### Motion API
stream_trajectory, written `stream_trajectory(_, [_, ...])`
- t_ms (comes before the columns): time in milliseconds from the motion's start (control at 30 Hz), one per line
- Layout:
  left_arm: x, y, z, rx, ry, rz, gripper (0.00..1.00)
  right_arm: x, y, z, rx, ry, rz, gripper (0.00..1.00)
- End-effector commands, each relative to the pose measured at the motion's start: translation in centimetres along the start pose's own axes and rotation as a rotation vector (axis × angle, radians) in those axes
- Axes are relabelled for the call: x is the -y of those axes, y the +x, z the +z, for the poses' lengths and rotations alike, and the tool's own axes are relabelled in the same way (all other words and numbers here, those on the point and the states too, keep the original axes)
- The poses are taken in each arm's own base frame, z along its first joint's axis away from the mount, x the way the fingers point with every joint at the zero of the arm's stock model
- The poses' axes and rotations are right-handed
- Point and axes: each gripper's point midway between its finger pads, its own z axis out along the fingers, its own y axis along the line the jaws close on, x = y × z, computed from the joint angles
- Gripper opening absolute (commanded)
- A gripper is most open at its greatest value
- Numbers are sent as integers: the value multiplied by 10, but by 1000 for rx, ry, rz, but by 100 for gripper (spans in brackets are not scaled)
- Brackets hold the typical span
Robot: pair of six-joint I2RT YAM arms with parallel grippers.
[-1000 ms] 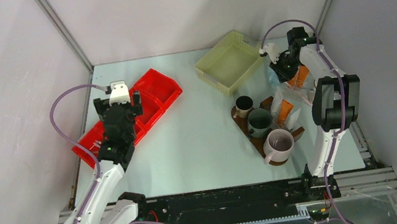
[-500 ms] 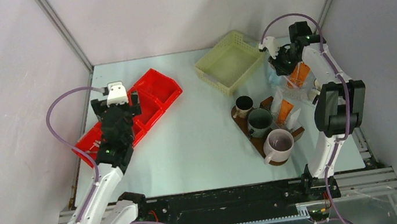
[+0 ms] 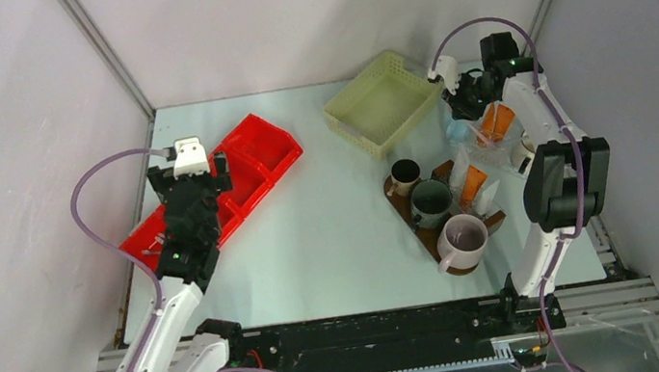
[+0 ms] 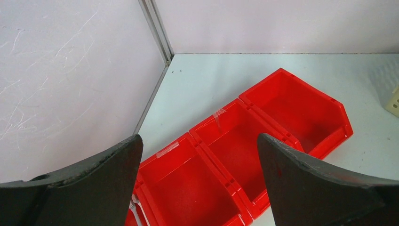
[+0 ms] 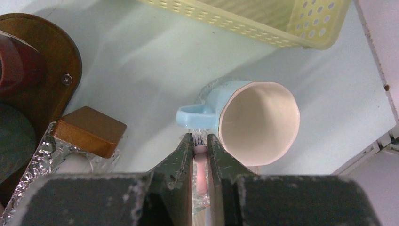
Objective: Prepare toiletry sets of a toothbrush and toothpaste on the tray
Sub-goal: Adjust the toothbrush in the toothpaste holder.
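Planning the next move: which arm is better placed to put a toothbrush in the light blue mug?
Likely right: the right pincer is shut on a pink toothbrush beside the light blue mug; the left pincer hangs open over the red bin.

Bright, even overhead light, soft shadows; wrist views blur close up.

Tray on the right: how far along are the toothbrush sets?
Done: three mugs stand on the tray, with an orange tube beside them. In hand: the right end effector is shut on a pink toothbrush by the blue mug, off the tray. Left: placing it; the left end effector hangs open over the red bin.
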Motion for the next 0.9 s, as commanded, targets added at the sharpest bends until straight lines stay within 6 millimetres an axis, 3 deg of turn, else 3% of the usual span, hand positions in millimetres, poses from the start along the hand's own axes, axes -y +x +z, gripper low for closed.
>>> stream_trajectory(0, [-3,-13,-1,54,0,-9,98,4,-31,-18,99,40,-79,0])
stream_trajectory(500, [-4,-13,-2,57,-1,-1,98,-8,-42,-21,188,-2,-151,2])
stream_trajectory(867, [-4,-12,-1,56,0,9,98,-23,-35,-19,221,-68,-290,6])
